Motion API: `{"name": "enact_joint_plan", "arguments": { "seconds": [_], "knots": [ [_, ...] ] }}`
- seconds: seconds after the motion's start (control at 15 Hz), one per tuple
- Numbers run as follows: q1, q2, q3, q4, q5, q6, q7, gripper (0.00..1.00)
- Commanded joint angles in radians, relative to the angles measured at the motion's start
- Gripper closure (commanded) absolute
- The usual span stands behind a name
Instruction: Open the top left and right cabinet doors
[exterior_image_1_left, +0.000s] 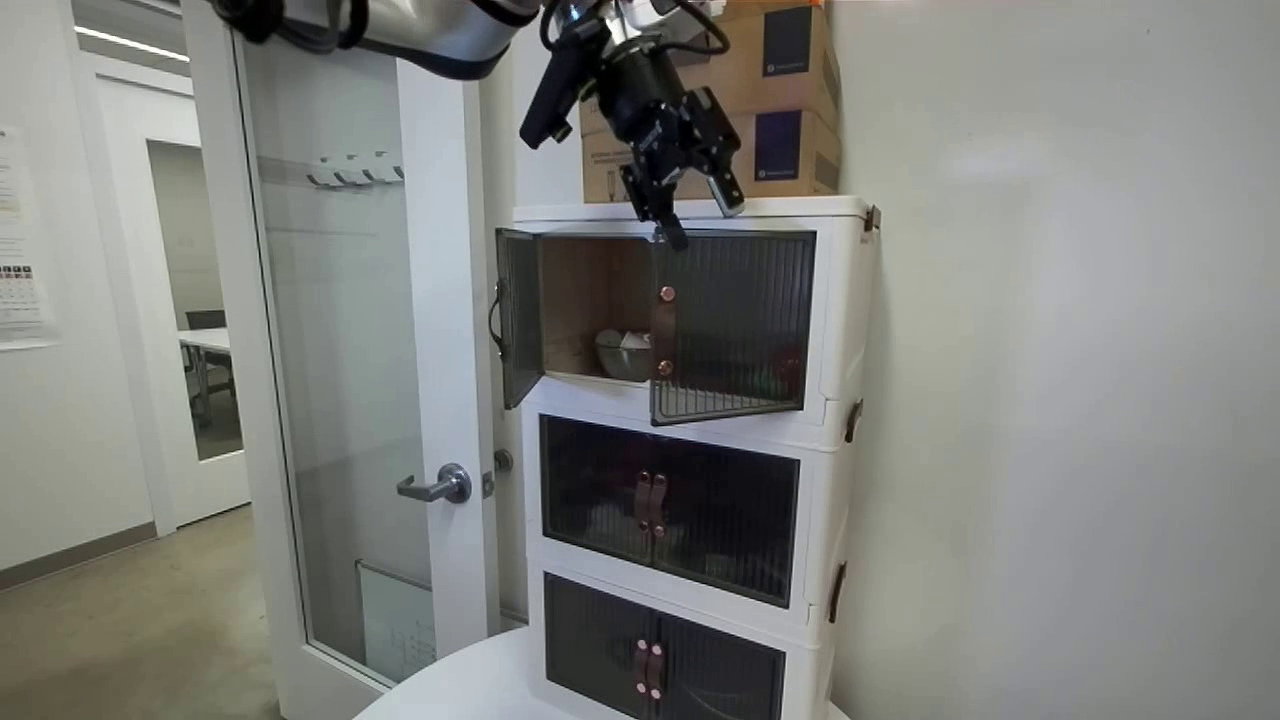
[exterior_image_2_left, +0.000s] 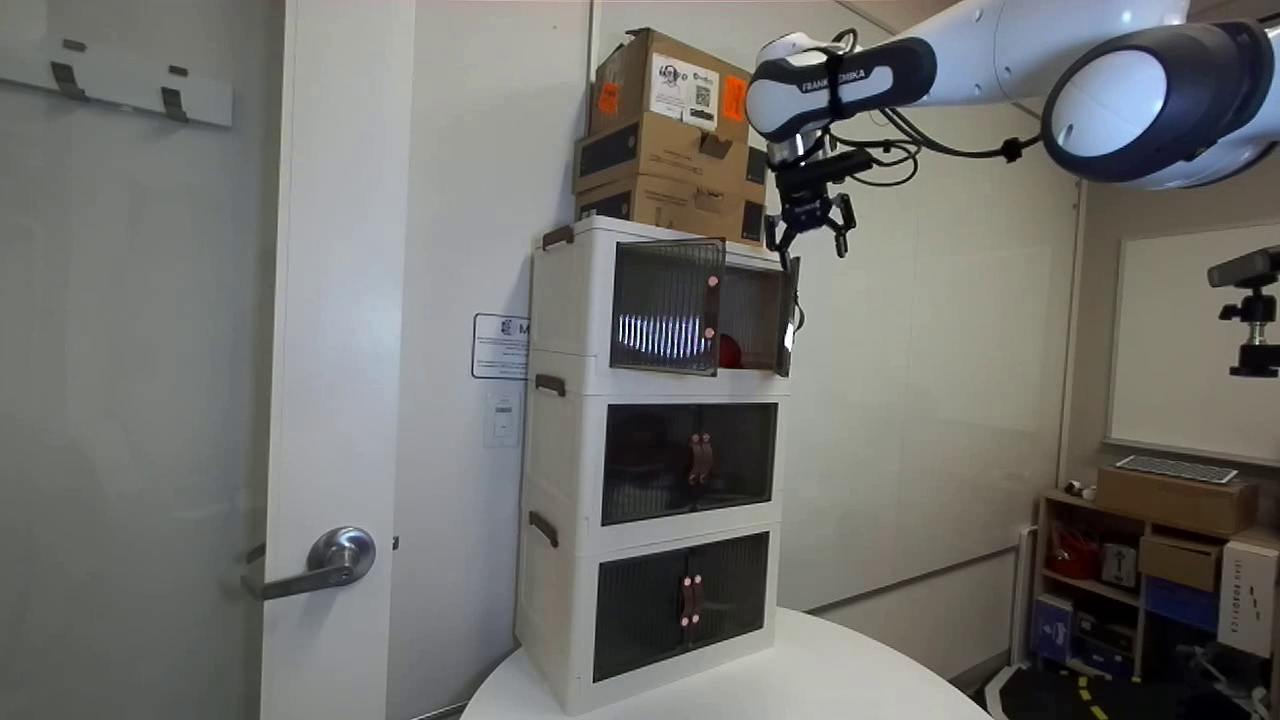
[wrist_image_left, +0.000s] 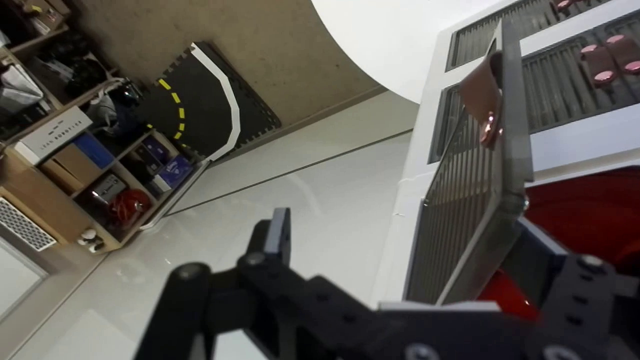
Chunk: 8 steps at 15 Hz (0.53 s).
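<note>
Left door (exterior_image_1_left: 520, 320) and right door (exterior_image_1_left: 735, 330) front the top tier of a white cabinet (exterior_image_1_left: 850, 300) standing on a round table (exterior_image_2_left: 850, 670). The left door is swung well out; the right, only part open, juts toward the near side. The gripper (exterior_image_1_left: 706, 221) hangs at the right door's upper free corner, jaws spread wide and holding nothing; in the wrist view the door's top edge lies between them, one finger (wrist_image_left: 537, 260) on the cabinet side, near a red item (wrist_image_left: 580, 210). Whether that finger touches the door cannot be told.

The next push probably comes from inside, opening the right door wider. That finger seems to dip only slightly below the top edge, so a small lift could let it slip off. Straying far could knock the red item. Pushing past the hinge's limit could strain it or shift the cabinet, and the boxes (exterior_image_2_left: 670, 150) on top might slide.
</note>
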Motion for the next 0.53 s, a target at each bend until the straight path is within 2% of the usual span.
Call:
{"name": "enact_joint_plan", "arguments": {
  "seconds": [0.0,0.27,0.47],
  "knots": [
    [-0.006,0.038,-0.035,0.059,-0.024,-0.049,0.04,0.0],
    [-0.024,0.042,-0.074,0.058,-0.041,-0.069,0.044,0.0],
    [-0.032,0.058,-0.132,0.06,-0.099,-0.067,0.053,0.0]
  ]
}}
